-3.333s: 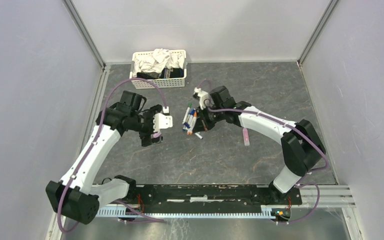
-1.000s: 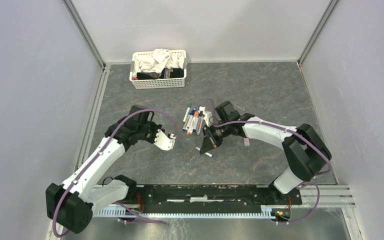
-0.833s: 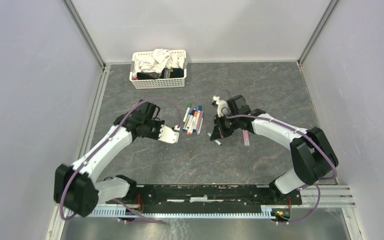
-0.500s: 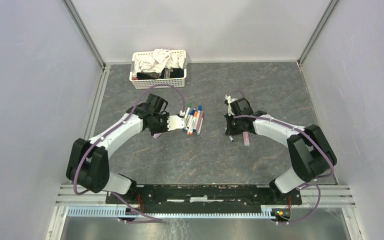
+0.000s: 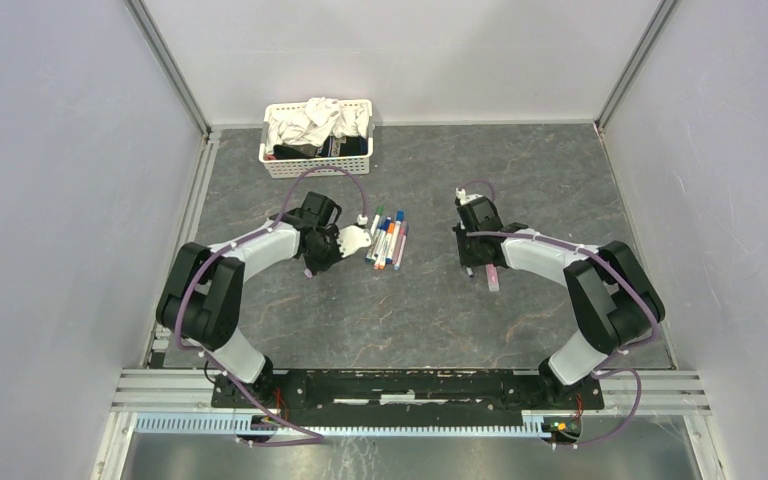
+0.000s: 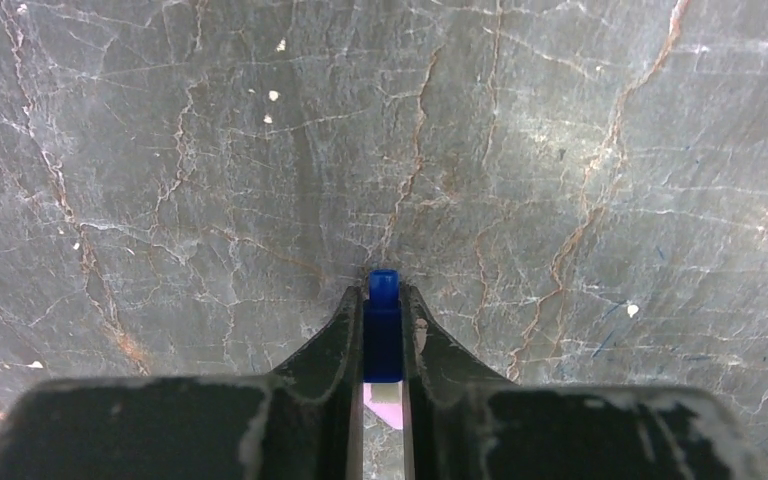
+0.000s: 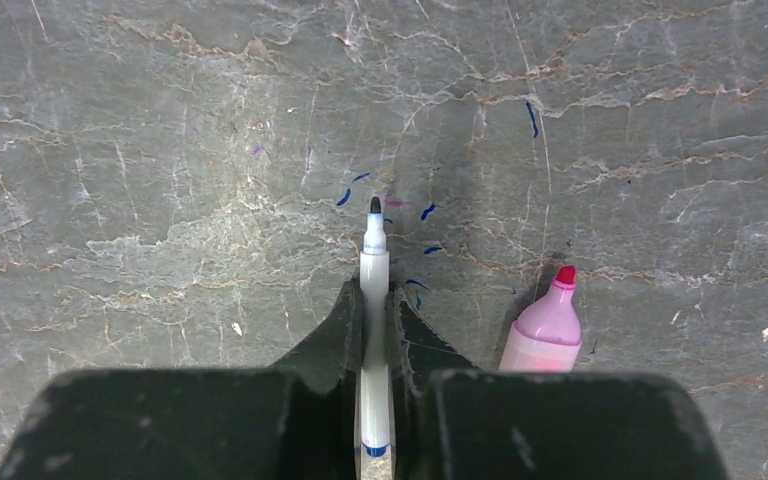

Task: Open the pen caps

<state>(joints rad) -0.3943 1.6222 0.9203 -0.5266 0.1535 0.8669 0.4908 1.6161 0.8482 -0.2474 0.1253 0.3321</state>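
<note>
A blue pen cap (image 6: 383, 330) is pinched between the fingers of my left gripper (image 6: 383, 295), close over the table, left of the pile of pens (image 5: 388, 240). A small pink piece (image 6: 385, 408) lies under those jaws. My right gripper (image 7: 374, 295) is shut on an uncapped pen (image 7: 374, 262) with a white barrel and a blue rear end, its dark tip close to the table. Beside it lies the wider lilac-pink pen (image 7: 545, 332), uncapped, its red tip bare. From above, the left gripper (image 5: 312, 262) and right gripper (image 5: 469, 264) stand either side of the pile.
A white basket (image 5: 272, 165) of cloths stands at the back left. Blue ink marks (image 7: 422, 212) dot the grey stone table around the pen tip. Grey walls close in the table on three sides.
Both arms have come down close to the table: the left gripper went down beside the pen pile, the right gripper went down and right to beside the pink pen.
</note>
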